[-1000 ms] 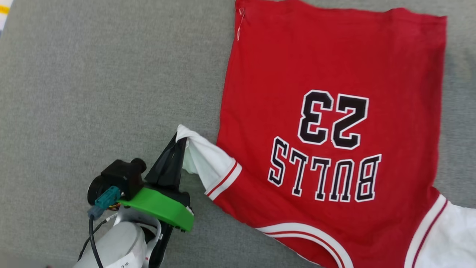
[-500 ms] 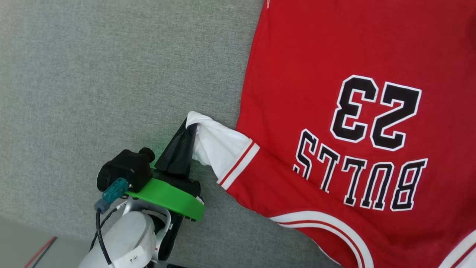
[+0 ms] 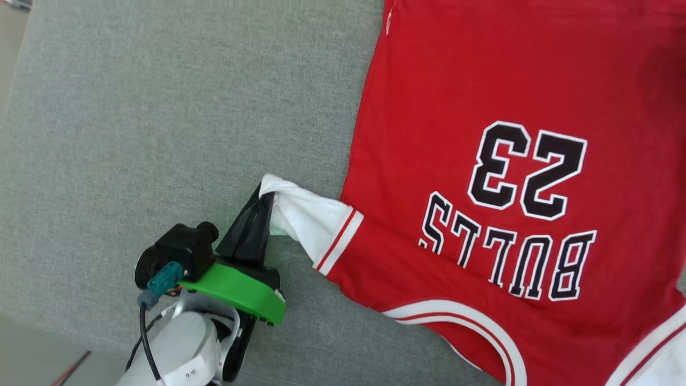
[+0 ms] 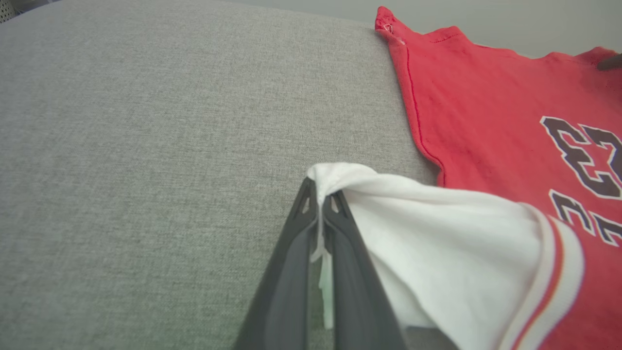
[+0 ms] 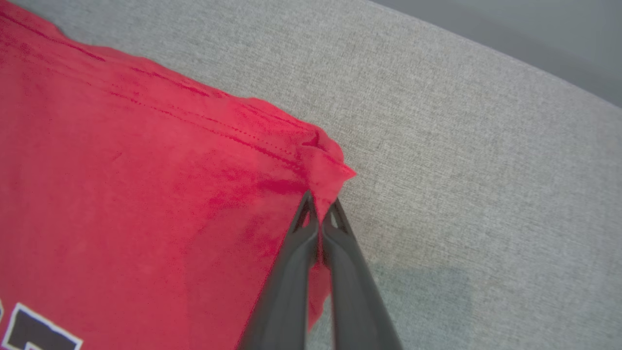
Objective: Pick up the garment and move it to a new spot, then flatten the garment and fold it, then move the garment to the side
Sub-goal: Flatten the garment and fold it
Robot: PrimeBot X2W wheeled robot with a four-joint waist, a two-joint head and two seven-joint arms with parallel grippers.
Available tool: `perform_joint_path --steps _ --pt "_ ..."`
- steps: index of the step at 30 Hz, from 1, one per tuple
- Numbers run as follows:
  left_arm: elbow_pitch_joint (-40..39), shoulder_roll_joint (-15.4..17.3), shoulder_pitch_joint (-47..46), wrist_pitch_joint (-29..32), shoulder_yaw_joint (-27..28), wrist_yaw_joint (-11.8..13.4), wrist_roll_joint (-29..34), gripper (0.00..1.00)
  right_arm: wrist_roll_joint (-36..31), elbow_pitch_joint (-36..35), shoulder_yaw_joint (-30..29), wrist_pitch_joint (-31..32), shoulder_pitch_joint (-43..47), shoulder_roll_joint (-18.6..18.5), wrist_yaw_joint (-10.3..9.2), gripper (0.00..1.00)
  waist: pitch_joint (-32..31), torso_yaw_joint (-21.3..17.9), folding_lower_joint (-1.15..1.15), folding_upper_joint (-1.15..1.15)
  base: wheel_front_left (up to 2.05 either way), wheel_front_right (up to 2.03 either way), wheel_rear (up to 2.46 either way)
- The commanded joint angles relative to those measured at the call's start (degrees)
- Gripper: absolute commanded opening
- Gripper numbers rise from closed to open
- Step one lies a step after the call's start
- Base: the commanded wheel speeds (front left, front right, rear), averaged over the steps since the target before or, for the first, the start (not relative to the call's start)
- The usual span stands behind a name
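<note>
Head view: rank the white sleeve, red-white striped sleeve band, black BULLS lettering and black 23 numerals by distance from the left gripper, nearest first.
1. The white sleeve: pinched in the left gripper.
2. The red-white striped sleeve band: just right, at the sleeve's seam.
3. The black BULLS lettering: farther right.
4. The black 23 numerals: farthest, right and above the lettering.

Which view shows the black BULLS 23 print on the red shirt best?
The head view: the whole black, white-outlined BULLS 23 print on the red jersey shirt is visible. The left wrist view cuts it off; the right wrist view catches one corner.
</note>
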Motion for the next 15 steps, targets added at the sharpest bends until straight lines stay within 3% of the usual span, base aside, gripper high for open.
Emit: perform_joint_path --steps 1,8,15 --pt "0.4 0.0 1.2 -0.3 0.3 -0.1 0.2 0.00 1.1 -1.0 0.8 -1.5 1.2 -1.0 -0.03 0.00 -4.3 -1.7 -0.01 0.00 0.00 0.00 0.00" --pt "0.5 1.7 5.9 0.0 0.9 1.1 -0.6 0.00 7.0 -7.7 4.5 -7.8 9.3 -7.6 -0.03 0.00 -12.2 -4.4 -0.01 0.00 0.00 0.00 0.00" --pt "-1.3 3.5 10.4 1.1 1.4 2.5 -1.8 0.00 11.4 -13.5 4.2 -13.0 22.8 -14.4 -0.03 0.00 -17.7 -7.4 -0.01 0.00 0.00 0.00 0.00"
